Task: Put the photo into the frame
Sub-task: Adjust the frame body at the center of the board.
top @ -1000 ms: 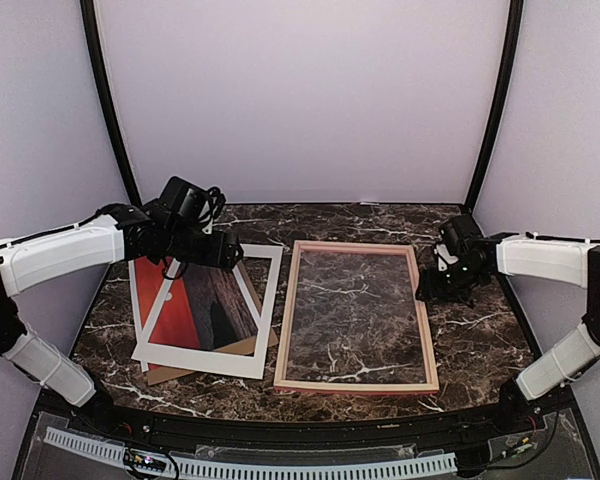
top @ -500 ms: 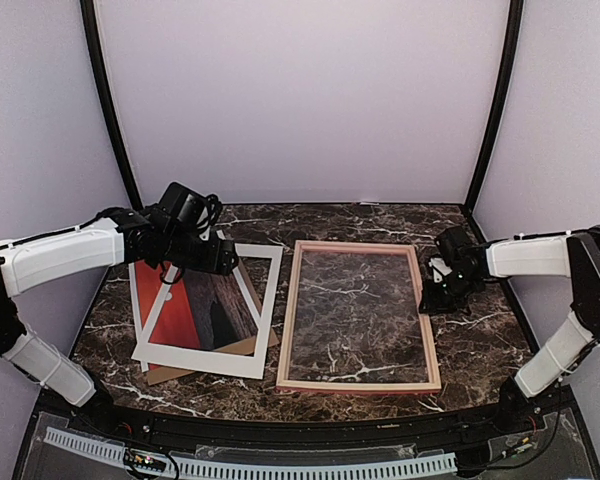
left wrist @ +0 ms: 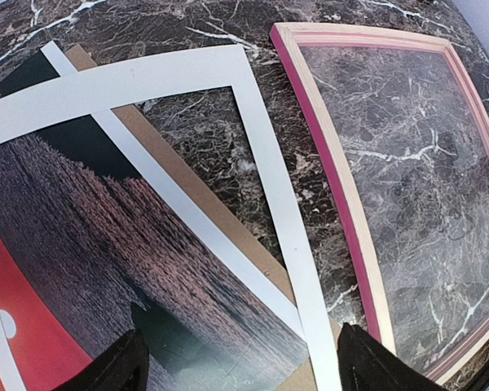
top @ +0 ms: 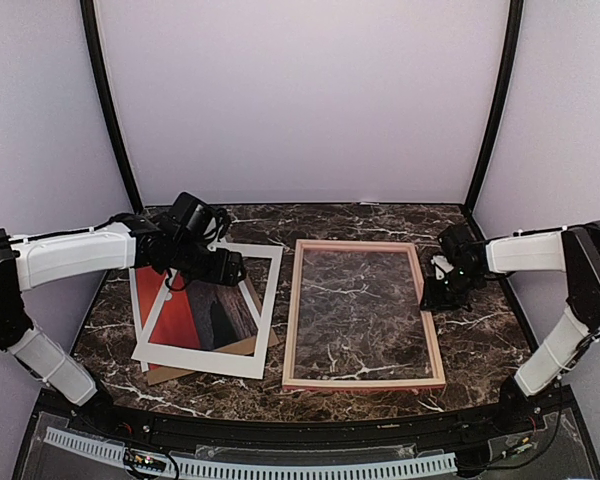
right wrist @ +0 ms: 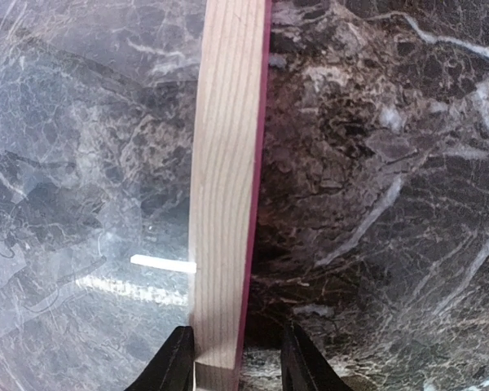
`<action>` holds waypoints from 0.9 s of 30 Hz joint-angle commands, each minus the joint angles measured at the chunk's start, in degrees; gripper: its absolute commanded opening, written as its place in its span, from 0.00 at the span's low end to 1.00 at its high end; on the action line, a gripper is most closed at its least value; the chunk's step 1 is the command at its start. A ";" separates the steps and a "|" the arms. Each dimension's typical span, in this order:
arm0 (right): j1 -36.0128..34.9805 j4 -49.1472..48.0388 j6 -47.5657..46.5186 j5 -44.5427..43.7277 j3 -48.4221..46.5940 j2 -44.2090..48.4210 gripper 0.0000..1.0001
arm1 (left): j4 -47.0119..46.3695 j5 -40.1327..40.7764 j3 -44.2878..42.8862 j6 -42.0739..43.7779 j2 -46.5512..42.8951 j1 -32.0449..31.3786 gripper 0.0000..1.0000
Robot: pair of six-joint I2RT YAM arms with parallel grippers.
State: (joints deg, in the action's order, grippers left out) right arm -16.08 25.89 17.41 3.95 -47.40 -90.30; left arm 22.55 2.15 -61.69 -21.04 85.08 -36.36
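Note:
The photo [top: 195, 310] lies skewed at the table's left, under a white window mat [top: 265, 300] and over a brown backing board [top: 170, 373]. In the left wrist view the photo [left wrist: 81, 244] shows dark land and a red corner with a white sun. My left gripper [top: 230, 270] hovers over the mat's far right part, wide open and empty [left wrist: 244, 371]. The frame [top: 292, 310] lies flat at the centre. My right gripper [top: 432, 297] is open and straddles its right rail [right wrist: 224, 163]. The inner finger touches the wood, the outer finger stands apart [right wrist: 236, 362].
The mat's right strip [left wrist: 269, 187] lies close to the frame's pink left rail [left wrist: 334, 163]. The backing board [left wrist: 220, 224] pokes out between mat and photo. Glass in the frame shows the dark marble table [top: 480, 340] through it. Walls enclose the table on three sides.
The frame has slid a little to the right with my right gripper at its right rail. My left gripper has moved slightly right and lower over the mat.

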 commanded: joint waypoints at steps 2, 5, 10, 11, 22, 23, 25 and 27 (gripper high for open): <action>1.44 0.28 -2.34 -0.79 -3.60 -3.82 0.35 | 0.65 2.56 -0.94 -0.58 1.63 0.25 0.82; 2.27 1.81 -3.47 -0.30 -5.68 -5.88 0.30 | 1.85 4.21 -1.77 -0.55 3.04 0.24 0.82; 3.40 4.21 -4.67 -1.52 -8.42 -8.20 0.28 | 5.21 7.68 -4.23 0.05 5.80 0.24 0.82; 3.58 4.53 -5.00 -1.53 -8.85 -8.51 0.28 | 5.90 8.37 -5.04 0.22 6.81 0.24 0.82; 3.68 8.60 -8.42 -5.28 -13.95 -10.80 0.38 | 7.64 10.46 -9.03 1.25 12.81 0.32 0.83; 3.68 8.72 -8.44 -5.00 -14.15 -10.63 0.38 | 7.92 10.49 -9.18 1.10 12.95 0.32 0.83; 3.68 8.86 -8.53 -5.00 -14.51 -9.96 0.41 | 8.01 10.46 -9.39 0.74 13.11 0.39 0.84; 3.68 9.36 -8.53 -5.15 -14.76 -9.09 0.46 | 8.38 10.17 -9.30 0.14 12.87 0.47 0.84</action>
State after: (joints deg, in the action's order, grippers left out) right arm -12.93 33.06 9.61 0.93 -60.80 -100.29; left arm 28.56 11.64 -69.49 -20.58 98.67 -36.21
